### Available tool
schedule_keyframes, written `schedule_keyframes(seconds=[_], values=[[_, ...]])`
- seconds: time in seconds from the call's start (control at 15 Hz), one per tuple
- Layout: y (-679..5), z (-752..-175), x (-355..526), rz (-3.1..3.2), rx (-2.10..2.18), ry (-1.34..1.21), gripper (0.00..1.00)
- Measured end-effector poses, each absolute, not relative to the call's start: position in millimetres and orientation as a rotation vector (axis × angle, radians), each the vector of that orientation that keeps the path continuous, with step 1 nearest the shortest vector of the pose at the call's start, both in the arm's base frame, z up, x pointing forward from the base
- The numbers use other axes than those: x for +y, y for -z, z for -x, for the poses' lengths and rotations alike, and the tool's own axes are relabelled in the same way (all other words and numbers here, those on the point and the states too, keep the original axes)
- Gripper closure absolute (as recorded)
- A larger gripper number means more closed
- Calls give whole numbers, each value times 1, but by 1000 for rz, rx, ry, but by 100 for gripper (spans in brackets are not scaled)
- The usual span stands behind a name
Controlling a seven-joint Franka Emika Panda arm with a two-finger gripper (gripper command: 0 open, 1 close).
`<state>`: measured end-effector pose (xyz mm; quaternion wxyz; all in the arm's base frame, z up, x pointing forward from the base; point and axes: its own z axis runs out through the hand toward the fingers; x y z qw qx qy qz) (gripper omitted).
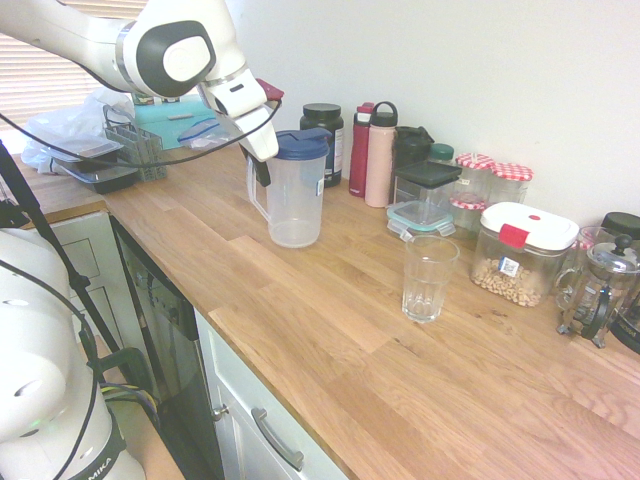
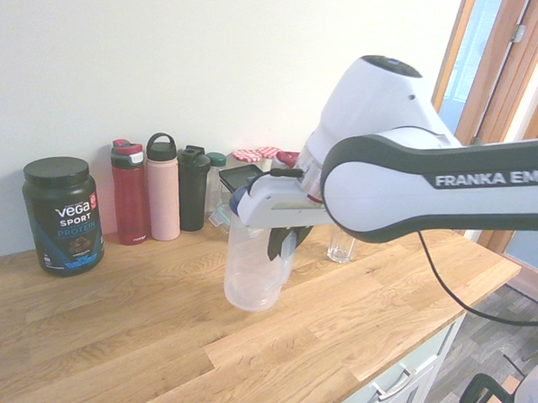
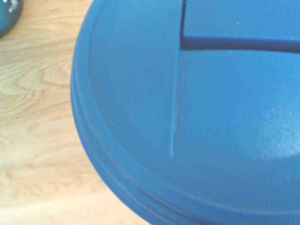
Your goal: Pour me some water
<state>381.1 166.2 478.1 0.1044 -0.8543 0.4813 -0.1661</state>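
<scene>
On the far left of the first exterior view, a dish rack (image 1: 125, 150) and some plastic containers (image 1: 95, 165) sit at the end of the wooden tabletop (image 1: 330, 320), below a window blind. The white arm reaches in from that side, and its gripper (image 1: 262, 165) comes down at the handle side of the clear plastic pitcher (image 1: 295, 195). The fingers look drawn tightly together at the handle, just under the blue lid (image 1: 300, 143); they clasp the handle itself. The pitcher is held upright just above the tabletop, and no water level can be made out through its wall. The wrist view is filled almost wholly by the blue lid, seen from above and out of focus, with wood grain beside it.

Behind the pitcher, along the wall, stand a dark protein tub (image 1: 325, 140), a red bottle (image 1: 360, 150) and a pink bottle (image 1: 380, 155), close together. To the right of the pitcher and well apart from it, nearer the front edge, the empty drinking glass (image 1: 430, 278) stands upright. Behind the glass are a black-lidded clear box (image 1: 425, 190), jars with red checked lids (image 1: 490, 180) and a white-lidded container (image 1: 525, 255) holding something pale. A French press (image 1: 600, 285) stands at the far right.
</scene>
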Motion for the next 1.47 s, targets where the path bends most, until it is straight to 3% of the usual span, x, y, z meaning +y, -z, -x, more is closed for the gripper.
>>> schedule_keyframes(seconds=[0.6, 0.67, 1.47], values=[[-449, -425, 211, 2581, 1392, 535, 100], [-449, -426, 213, 2579, 1395, 538, 0], [-446, -429, 218, 2601, 1390, 488, 0]])
